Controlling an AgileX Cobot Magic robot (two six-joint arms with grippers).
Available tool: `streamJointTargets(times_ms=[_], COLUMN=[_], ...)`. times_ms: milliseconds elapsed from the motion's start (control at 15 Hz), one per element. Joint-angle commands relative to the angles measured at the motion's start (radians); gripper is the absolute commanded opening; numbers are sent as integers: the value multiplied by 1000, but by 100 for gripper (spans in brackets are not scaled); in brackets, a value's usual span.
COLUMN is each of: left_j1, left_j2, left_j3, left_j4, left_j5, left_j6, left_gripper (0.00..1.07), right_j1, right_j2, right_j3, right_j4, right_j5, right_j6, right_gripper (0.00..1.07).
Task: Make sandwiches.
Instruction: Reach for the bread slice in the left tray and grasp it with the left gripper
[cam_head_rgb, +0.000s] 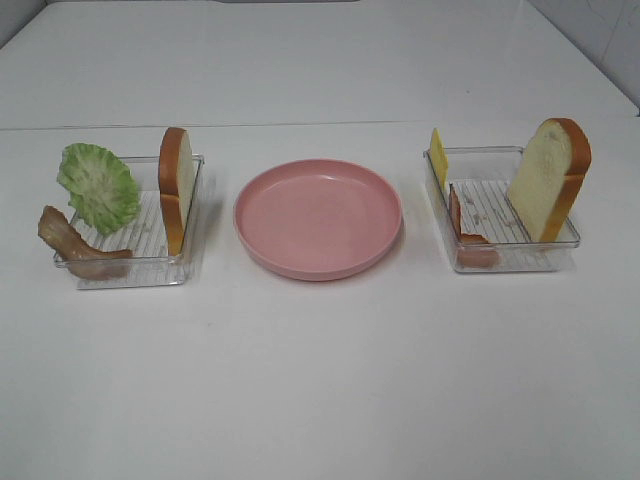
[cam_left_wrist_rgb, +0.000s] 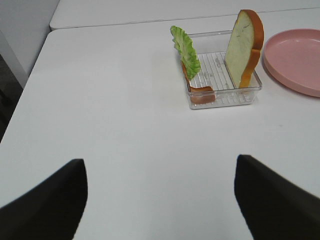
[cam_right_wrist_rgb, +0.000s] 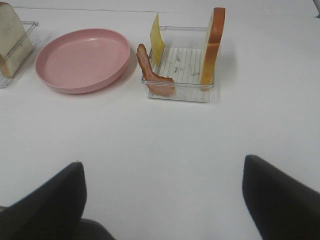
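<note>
Bearing pink plate (cam_head_rgb: 318, 215): white table (cam_head_rgb: 320, 400), seam behind.

On the left gripper (cam_left_wrist_rgb: 160, 160), only two fingers (cam_left_wrist_rgb: 50, 205) are seen: matte black, plain, with rounded tips and blurred edges. The right gripper (cam_right_wrist_rgb: 162, 161) is built the same, with matte black fingers (cam_right_wrist_rgb: 280, 200); a darker rounded part is glimpsed by one finger's base.

The left black two-fingered end effector (cam_left_wrist_rgb: 159, 160) is spread wide, with its dark fingers (cam_left_wrist_rgb: 47, 200) standing well apart and gripping nothing. The right black two-fingered end effector (cam_right_wrist_rgb: 162, 161) is likewise spread wide and empty, and only the blunt ends of its fingers (cam_right_wrist_rgb: 280, 195) show in the right wrist view.
</note>
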Motion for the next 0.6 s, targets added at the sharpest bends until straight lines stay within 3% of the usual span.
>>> streamJointTargets(times_ms=[67,600], left_j1=[2,2], left_j2=[-19,-19], left_j3=[4,4], left_j4=[-3,-3], left_j5=[-8,-8], left_j6=[-3,-3], left_gripper=[77,77], right_j1=[-5,-5], right_j2=[-12,-12], right_j3=[4,4], right_j4=[2,2], right_j5=[-9,-9], right_j6=[-1,-1], right_gripper=[81,81])
